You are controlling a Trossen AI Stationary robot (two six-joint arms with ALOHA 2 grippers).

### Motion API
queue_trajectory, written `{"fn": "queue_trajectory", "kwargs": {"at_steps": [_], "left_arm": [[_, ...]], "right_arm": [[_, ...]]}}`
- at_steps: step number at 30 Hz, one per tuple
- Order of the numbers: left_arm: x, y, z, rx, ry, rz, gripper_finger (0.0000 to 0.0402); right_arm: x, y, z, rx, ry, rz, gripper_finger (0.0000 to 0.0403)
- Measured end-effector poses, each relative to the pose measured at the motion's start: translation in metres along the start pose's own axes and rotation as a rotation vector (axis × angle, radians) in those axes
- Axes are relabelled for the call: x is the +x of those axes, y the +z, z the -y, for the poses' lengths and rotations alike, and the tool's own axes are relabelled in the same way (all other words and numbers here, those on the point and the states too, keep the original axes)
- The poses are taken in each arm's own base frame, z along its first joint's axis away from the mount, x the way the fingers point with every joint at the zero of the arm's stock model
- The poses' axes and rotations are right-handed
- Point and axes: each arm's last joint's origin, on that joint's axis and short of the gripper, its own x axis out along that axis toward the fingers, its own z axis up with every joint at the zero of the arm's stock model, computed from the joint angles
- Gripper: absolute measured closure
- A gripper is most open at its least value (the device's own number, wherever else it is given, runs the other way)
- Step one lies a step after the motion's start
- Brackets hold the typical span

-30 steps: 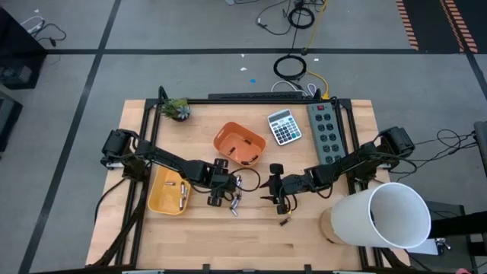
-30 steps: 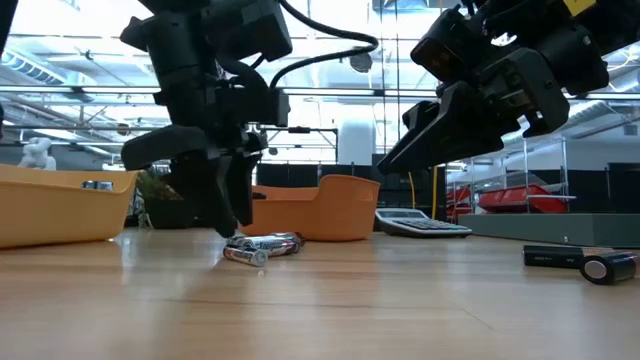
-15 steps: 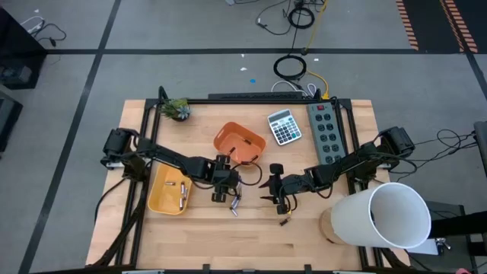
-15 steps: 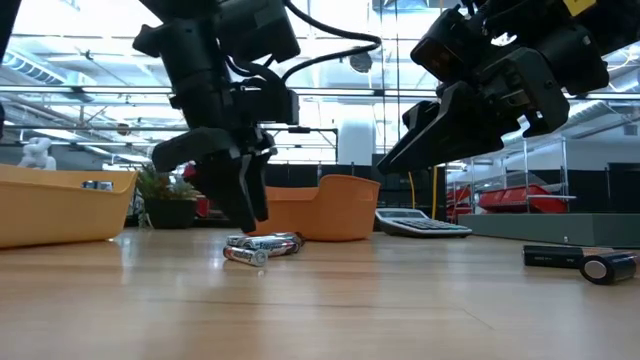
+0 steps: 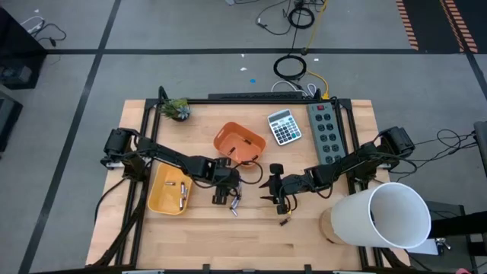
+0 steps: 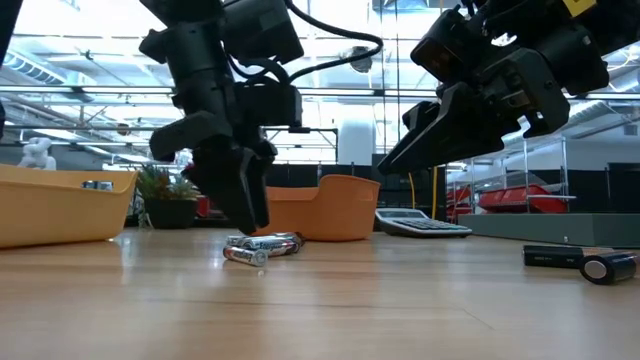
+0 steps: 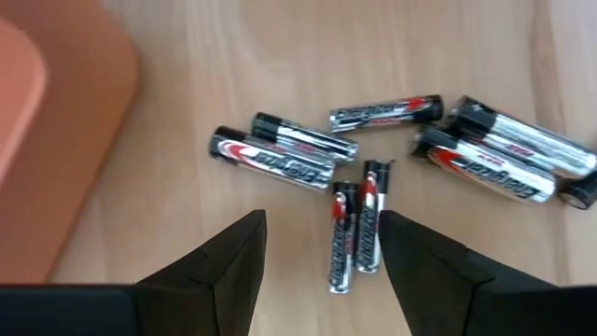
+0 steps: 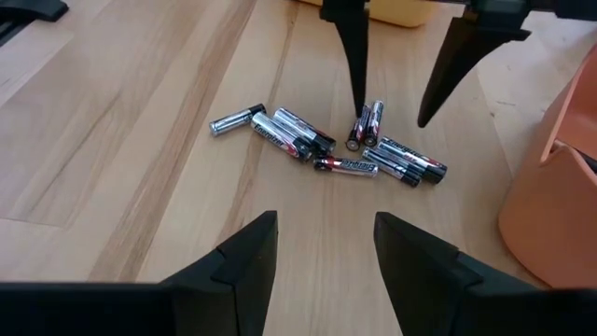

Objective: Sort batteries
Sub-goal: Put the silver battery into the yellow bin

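Several batteries [image 7: 373, 159] lie loose in a small pile on the wooden table, some silvery-grey and thicker, some thinner. The pile also shows in the high view [image 5: 234, 204], the low view [image 6: 262, 246] and the right wrist view [image 8: 326, 145]. My left gripper [image 7: 322, 280] is open and hovers just above the pile, fingers pointing down. Its fingers [image 8: 357, 65] stand on either side of two thin batteries [image 7: 354, 229] without touching them. My right gripper [image 5: 275, 194] is open and empty, to the right of the pile, above the table.
A yellow tray [image 5: 163, 199] holding a few batteries lies left of the pile. An orange bowl [image 5: 240, 144] stands behind it. A calculator [image 5: 284, 127] and power strip [image 5: 326, 131] lie at the back right, a white cylinder [image 5: 384, 217] at the front right, and a small dark piece [image 5: 285, 222] near the right gripper.
My left gripper has gone a little toward the table's right edge, closer over the battery pile, staying open. The batteries have kept still.
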Motion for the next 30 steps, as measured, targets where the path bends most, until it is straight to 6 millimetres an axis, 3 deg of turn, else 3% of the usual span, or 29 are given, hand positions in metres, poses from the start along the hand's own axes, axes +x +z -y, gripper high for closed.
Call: {"fn": "queue_trajectory", "kwargs": {"at_steps": [10, 14, 20, 25, 30], "left_arm": [[-0.019, 0.012, 0.018, 0.044, -0.017, 0.074, 0.0182], [-0.026, 0.021, 0.029, 0.030, -0.111, 0.107, 0.0184], [-0.025, 0.020, 0.061, 0.173, -0.170, 0.135, 0.0209], [-0.028, 0.028, 0.074, 0.203, -0.201, 0.239, 0.0218], [-0.013, 0.028, 0.081, 0.225, -0.218, 0.231, 0.0219]], "right_arm": [[0.000, 0.000, 0.001, -0.006, -0.002, -0.002, 0.0232], [0.000, 0.000, 0.001, -0.005, -0.003, -0.001, 0.0232], [0.000, 0.000, 0.001, -0.018, -0.003, -0.003, 0.0232], [0.000, 0.001, 0.001, -0.019, -0.003, 0.005, 0.0232], [0.000, 0.002, 0.001, -0.008, -0.002, 0.026, 0.0232]]}}
